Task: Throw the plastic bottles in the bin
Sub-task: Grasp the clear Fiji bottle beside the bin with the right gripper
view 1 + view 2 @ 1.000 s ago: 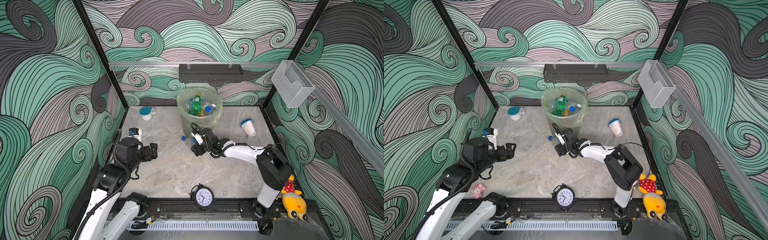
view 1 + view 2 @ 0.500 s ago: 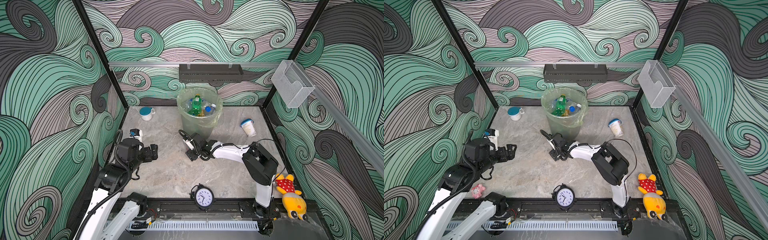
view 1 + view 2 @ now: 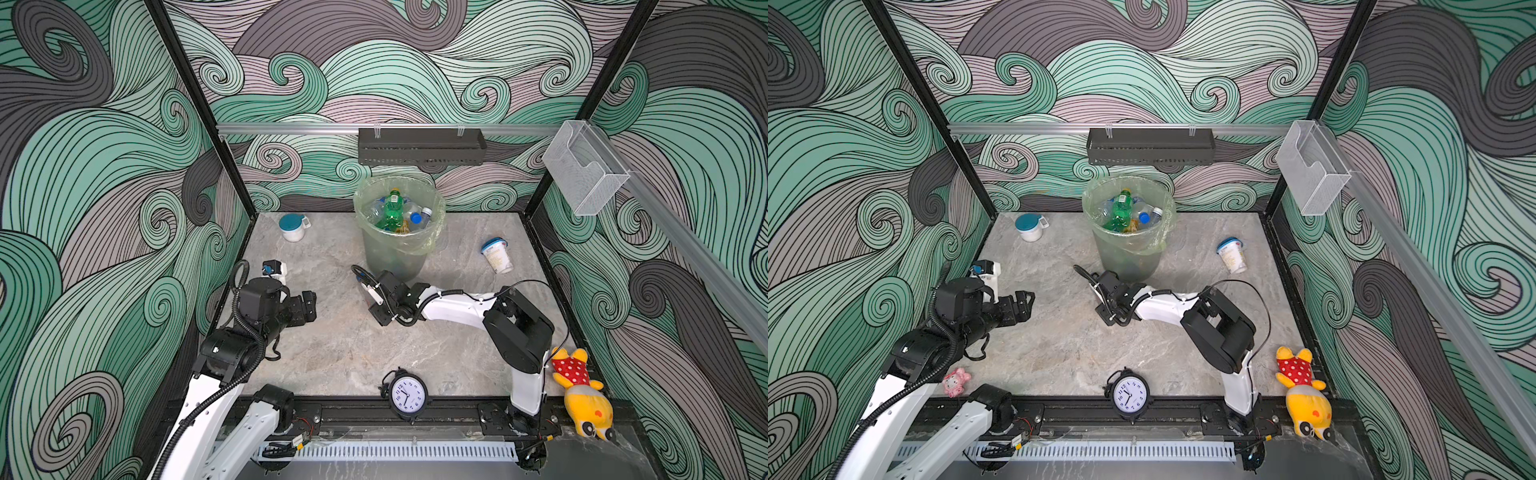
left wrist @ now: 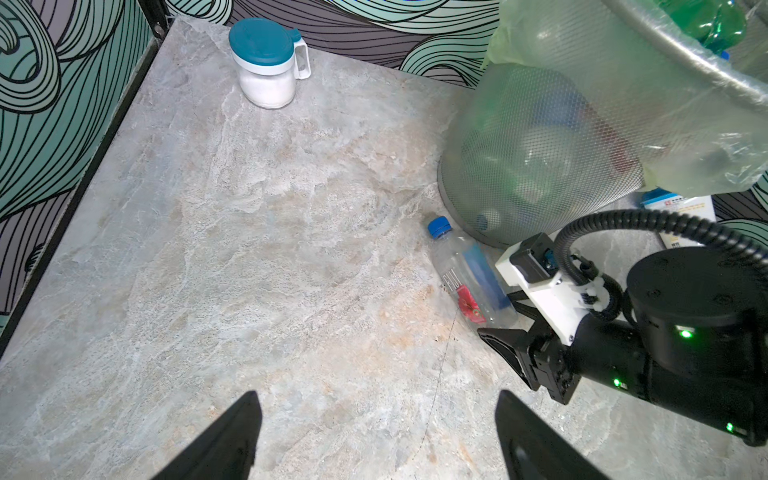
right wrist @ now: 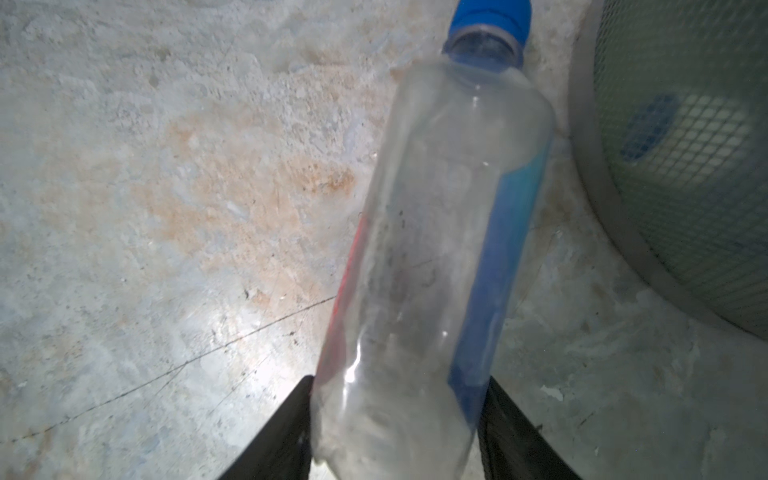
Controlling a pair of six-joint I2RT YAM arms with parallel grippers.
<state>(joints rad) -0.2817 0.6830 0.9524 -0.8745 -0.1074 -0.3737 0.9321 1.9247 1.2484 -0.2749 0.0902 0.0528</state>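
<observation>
"Much left?"

"Green and clear plastic bottles (image 3: 392, 208) sit in the tall grey bag-lined bin (image 3: 390, 257). One clear blue-capped bottle (image 4: 469, 278) lies just beside it, right hand (image 5: 399, 380) clenched on its base; left hand (image 4: 378, 395) spread, empty."

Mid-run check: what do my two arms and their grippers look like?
Both have white link shells and black joints. The left arm carries black corrugated conduit; the right arm adds a thin black cable and green lights. The left gripper and right gripper are black with tapered fingers, each with a white camera bracket.
</observation>
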